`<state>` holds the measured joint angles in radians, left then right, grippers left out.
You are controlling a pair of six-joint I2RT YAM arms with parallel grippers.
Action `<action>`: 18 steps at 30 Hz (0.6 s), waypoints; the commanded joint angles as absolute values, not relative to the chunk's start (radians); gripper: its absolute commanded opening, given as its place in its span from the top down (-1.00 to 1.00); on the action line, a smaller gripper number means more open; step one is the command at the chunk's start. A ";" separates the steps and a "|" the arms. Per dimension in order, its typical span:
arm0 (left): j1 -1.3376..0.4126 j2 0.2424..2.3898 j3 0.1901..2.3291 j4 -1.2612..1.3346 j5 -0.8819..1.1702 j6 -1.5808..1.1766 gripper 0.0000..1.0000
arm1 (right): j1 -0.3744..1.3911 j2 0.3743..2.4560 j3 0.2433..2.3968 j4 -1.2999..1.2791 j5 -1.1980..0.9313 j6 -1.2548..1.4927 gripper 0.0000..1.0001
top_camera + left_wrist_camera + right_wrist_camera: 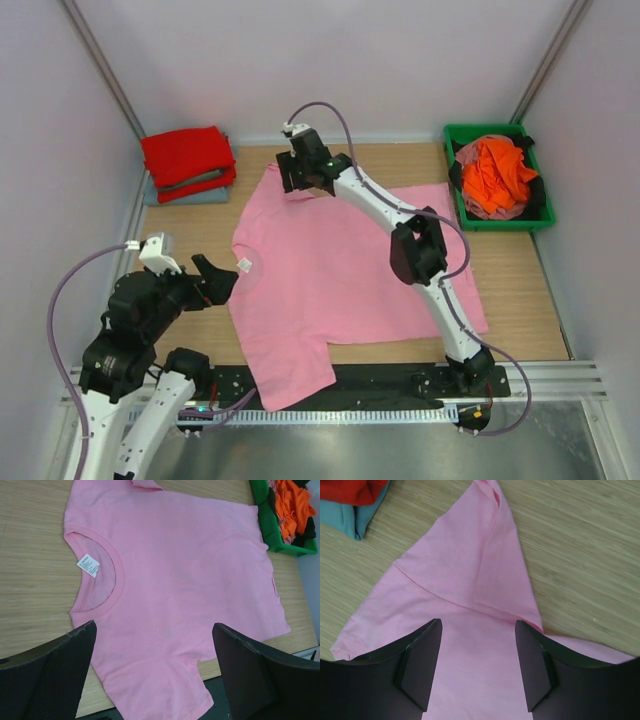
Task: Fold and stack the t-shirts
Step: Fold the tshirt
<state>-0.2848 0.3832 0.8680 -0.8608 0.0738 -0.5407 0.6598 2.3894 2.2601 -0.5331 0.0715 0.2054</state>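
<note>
We find one light pink soft-fabric short-sleeved t-shirt (340, 270) spread flat, front down or up we cannot tell, across the middle of the pale wood-grain tabletop (510, 280). Its collar faces the left edge and shows a small white rectangular label (243, 264) inside the neckline. Its hem lies toward the right edge. The near sleeve runs past the near edge and lies over the black mounting rail (390, 384); the far sleeve points toward the far edge and is bunched into a narrow peak. The left pincer (215, 280) sits above the bare wood near the left edge, just beside the collar, with its fingers spread wide and nothing between them. The right pincer (305, 180) is over the far sleeve, fingers likewise spread; the pink cloth shows between them in the wrist view, and we cannot tell whether the tips touch it. In the far left corner a bright red folded fabric shirt (187, 155) rests on top of a grey-blue folded fabric shirt (190, 195), well apart from the pink one. In the far right corner stands a green rectangular plastic bin (482, 129) holding an orange crumpled fabric shirt (497, 175) together with some dark cloth (535, 195), the latter too bunched to identify.
</note>
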 commanded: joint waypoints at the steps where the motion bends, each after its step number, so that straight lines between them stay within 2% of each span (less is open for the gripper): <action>1: -0.290 0.393 0.844 -0.816 0.084 -0.567 -0.97 | 0.684 2.486 2.411 -0.519 0.074 0.147 -0.32; 5: -0.290 0.390 0.839 -0.827 0.040 -0.586 -0.97 | 0.698 2.528 2.398 -0.418 0.080 0.120 -0.26; 18: -0.258 0.397 0.842 -0.838 0.048 -0.589 -0.91 | 0.701 2.618 2.393 -0.328 0.186 0.040 -0.14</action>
<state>-0.2672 0.3882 0.8341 -0.8577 0.0456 -0.5774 0.7029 2.6053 2.3489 -0.4049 0.1474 0.0746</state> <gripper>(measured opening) 0.960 0.574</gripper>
